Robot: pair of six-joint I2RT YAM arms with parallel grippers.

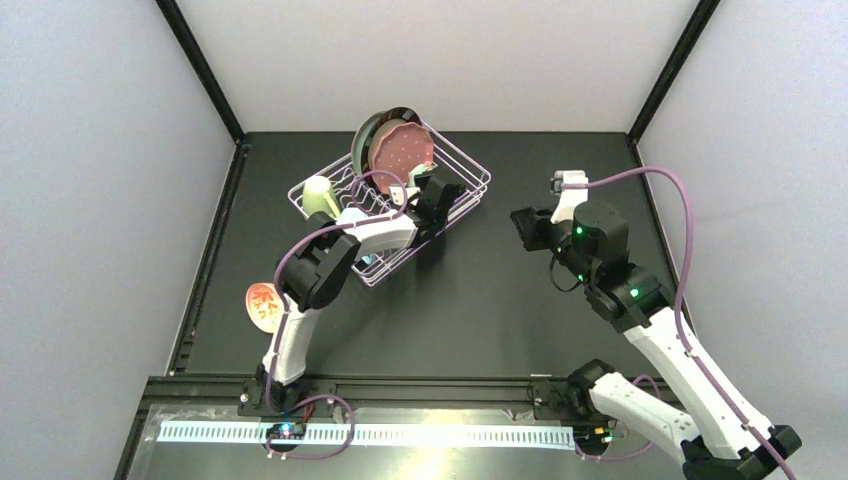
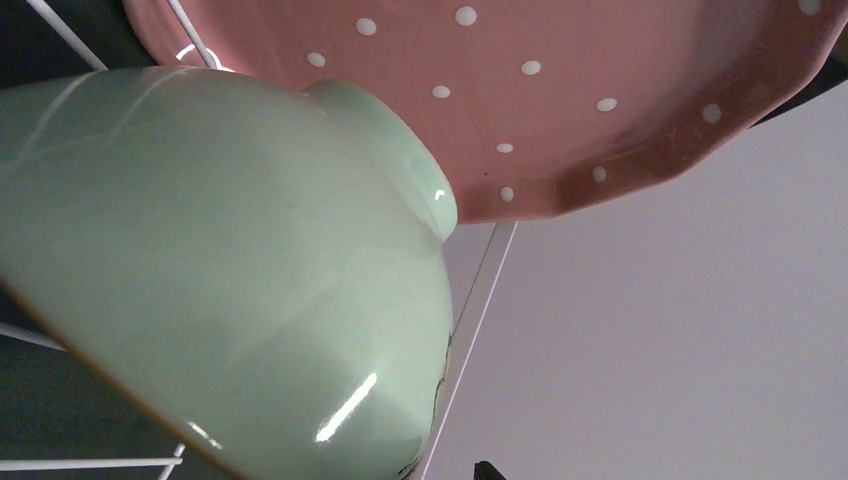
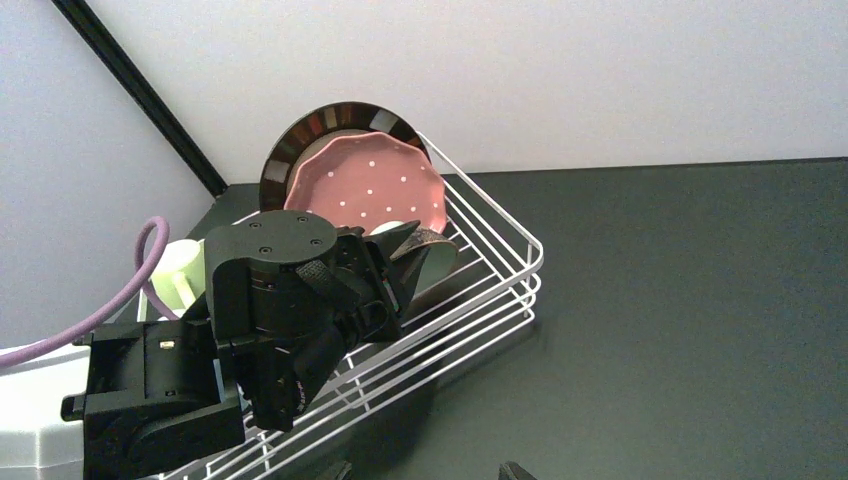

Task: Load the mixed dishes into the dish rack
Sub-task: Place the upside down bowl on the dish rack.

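Observation:
The white wire dish rack (image 1: 472, 168) stands at the back of the table. In it, a dark-rimmed plate (image 3: 310, 130) and a pink speckled plate (image 1: 402, 150) stand on edge. A pale green mug (image 1: 318, 195) and a light blue mug (image 1: 352, 216) sit at its left end. My left gripper (image 1: 440, 195) reaches into the rack at a mint bowl (image 2: 220, 280), whose foot leans on the pink plate (image 2: 520, 90). Its jaws stand partly apart. The one fingertip (image 2: 487, 471) that shows is clear of the bowl; the bowl hides the other. My right gripper (image 1: 522, 228) hovers open and empty to the right of the rack.
A small reddish-patterned bowl (image 1: 264, 306) lies on the black table outside the rack, by the left arm's lower link. Black corner posts (image 1: 200, 70) and pale walls close in the back and sides. The left arm's purple cable (image 1: 300, 245) loops over the rack's front.

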